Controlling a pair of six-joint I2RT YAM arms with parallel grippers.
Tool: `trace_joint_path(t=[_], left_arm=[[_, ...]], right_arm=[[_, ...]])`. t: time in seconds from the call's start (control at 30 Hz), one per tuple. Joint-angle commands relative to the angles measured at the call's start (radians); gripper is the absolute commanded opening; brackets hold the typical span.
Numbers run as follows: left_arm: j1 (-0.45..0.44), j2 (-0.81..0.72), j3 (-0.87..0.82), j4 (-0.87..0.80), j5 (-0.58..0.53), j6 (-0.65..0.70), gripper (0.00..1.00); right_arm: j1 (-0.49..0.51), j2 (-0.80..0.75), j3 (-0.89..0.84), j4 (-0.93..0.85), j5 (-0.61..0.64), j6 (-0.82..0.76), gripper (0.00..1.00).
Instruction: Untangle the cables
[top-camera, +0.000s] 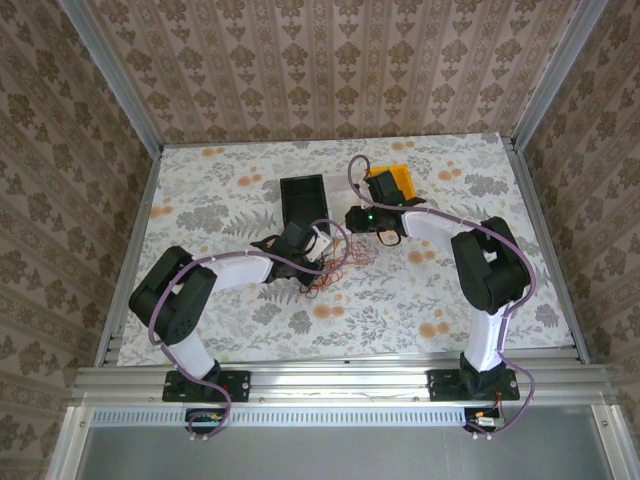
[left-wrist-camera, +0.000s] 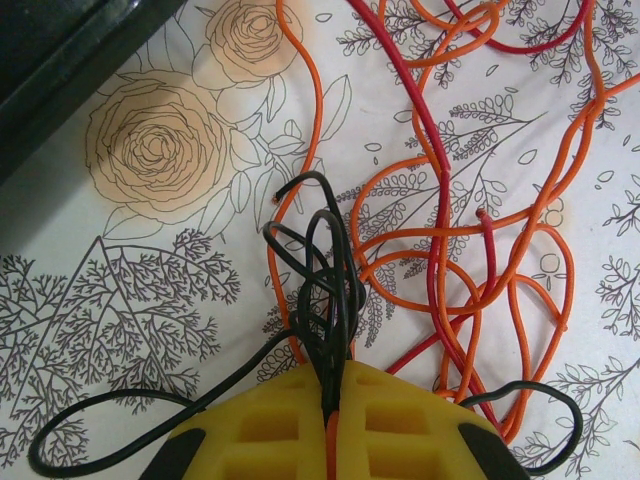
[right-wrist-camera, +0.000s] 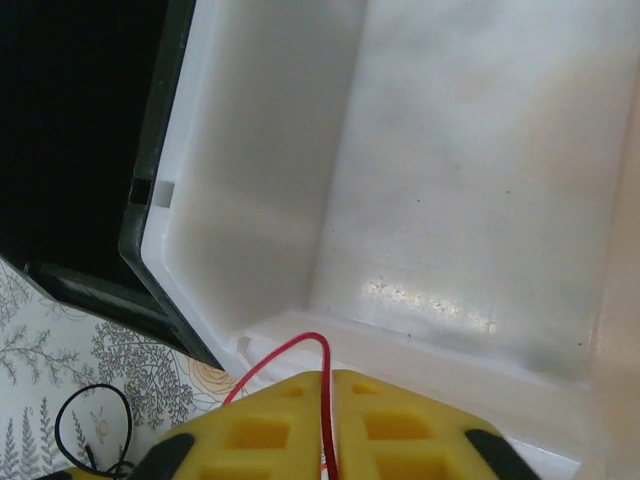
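Note:
The cables (left-wrist-camera: 470, 250) are thin red, orange and black wires lying looped over one another on the flowered tablecloth; in the top view the tangle (top-camera: 338, 266) lies just right of my left gripper (top-camera: 312, 243). My left gripper (left-wrist-camera: 333, 372) is shut on a bunch of black wire loops (left-wrist-camera: 325, 270), with an orange strand also pinched between its yellow fingers (left-wrist-camera: 260, 420). My right gripper (right-wrist-camera: 330, 385) is shut on a single red wire (right-wrist-camera: 300, 345), whose small loop arches over the near rim of a white bin (right-wrist-camera: 450, 360). In the top view, the right gripper (top-camera: 358, 218) is over the front edge of the white bin.
A black bin (top-camera: 305, 200) stands behind the tangle and an orange bin (top-camera: 402, 181) at the back right. The black bin's wall (right-wrist-camera: 70, 150) adjoins the white bin. One black wire loop (right-wrist-camera: 75, 410) lies on the cloth below it.

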Motion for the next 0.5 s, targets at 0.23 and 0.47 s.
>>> trace_joint_path(t=[0.23,0.47], left_arm=[[-0.001,0.028,0.014,-0.059,-0.021,0.003,0.29],[0.003,0.031,-0.008,-0.039,-0.012,-0.001,0.36]], right_arm=[[-0.115,-0.363,-0.197,-0.007,0.327,0.104,0.02],[-0.290,-0.597,-0.334,-0.052,0.472,0.234,0.00]])
